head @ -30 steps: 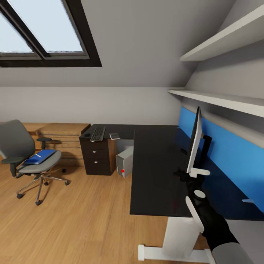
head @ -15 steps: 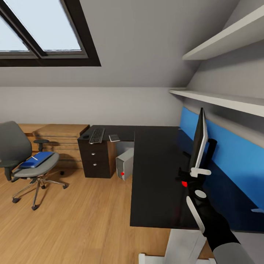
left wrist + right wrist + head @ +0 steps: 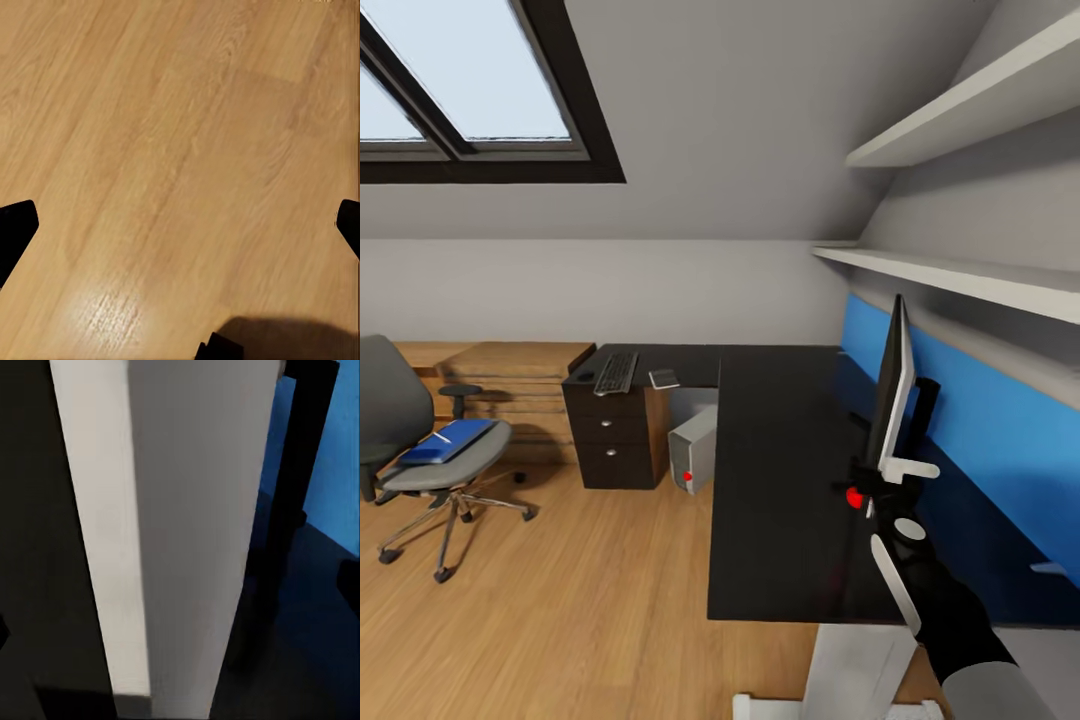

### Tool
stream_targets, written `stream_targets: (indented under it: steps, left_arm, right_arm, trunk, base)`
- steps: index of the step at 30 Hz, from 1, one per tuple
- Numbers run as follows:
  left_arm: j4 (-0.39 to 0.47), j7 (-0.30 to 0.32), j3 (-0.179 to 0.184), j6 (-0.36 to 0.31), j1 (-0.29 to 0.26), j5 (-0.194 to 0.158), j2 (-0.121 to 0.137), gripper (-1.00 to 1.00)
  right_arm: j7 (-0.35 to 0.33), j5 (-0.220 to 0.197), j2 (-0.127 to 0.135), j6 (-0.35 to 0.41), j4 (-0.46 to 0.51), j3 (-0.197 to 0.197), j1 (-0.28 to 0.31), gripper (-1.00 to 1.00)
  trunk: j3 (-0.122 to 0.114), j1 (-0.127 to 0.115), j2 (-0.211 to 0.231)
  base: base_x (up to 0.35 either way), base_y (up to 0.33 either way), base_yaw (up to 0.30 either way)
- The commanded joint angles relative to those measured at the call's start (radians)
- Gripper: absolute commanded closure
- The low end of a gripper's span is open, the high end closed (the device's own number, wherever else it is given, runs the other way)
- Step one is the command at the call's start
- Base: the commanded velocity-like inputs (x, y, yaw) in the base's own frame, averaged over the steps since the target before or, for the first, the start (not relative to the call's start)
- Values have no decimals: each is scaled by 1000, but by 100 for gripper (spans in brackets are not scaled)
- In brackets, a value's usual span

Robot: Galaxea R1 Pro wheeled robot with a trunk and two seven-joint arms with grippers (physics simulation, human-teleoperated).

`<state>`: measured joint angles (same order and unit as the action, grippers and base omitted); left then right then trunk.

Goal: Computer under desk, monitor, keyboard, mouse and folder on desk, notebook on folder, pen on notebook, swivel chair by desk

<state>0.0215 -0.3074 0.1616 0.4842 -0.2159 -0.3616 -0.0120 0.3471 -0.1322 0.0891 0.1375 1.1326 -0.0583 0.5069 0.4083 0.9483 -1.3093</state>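
Black and glossy, the desk [image 3: 780,480] runs in an L from the drawer unit to the blue wall panel [image 3: 980,420], and the monitor [image 3: 890,395] stands edge-on near that panel with its red dot facing the open surface. The right gripper [image 3: 895,470] sits at the monitor's lower edge, its black fingers on either side of the thin screen; in the right wrist view the pale edge of the monitor [image 3: 172,532] runs straight between them, but they stand wide open, with a gap on each side of it. The left gripper [image 3: 180,217] hangs over bare wooden floor [image 3: 165,135] with its 2 dark fingertips spread wide apart and nothing between them. The step in hand seems to be settling the monitor on the surface. To do it well, I would keep the screen upright, set the stand flat and well in from the edge, and release only once it bears its own weight, since a thin panel held low could tip. The keyboard [image 3: 616,372], mouse [image 3: 585,376] and notebook [image 3: 663,378] lie above the drawers on the far wing, the computer [image 3: 692,448] stands under the desk, and the folder [image 3: 448,440] with the pen [image 3: 444,436] rests on the chair [image 3: 420,450], well apart from the desk.
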Motion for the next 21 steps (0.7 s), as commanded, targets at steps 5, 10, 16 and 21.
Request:
stream_targets:
  steps: [5, 10, 16, 21]
  left_arm:
    - [0, -6, 9, 2, 0, -5, 1, -100]
    - [0, -6, 9, 2, 0, -5, 2, -100]
    - [0, -6, 8, 2, 0, -5, 4, -100]
    - [0, -6, 7, 3, 0, -5, 6, -100]
  right_arm:
    - [9, -9, 1, 4, 1, -4, 1, -100]
    - [9, -9, 1, 4, 1, -4, 1, -100]
    - [9, -9, 1, 4, 1, -5, 1, -100]
    - [9, -9, 1, 4, 1, -4, 1, -100]
  trunk:
    - [-5, 0, -1]
    - [-10, 0, -1]
    - [-17, 0, -1]
    - [-23, 0, -1]
  base:
    - [0, 0, -181]
    - [0, 0, -182]
    - [0, 0, -183]
    - [0, 0, -183]
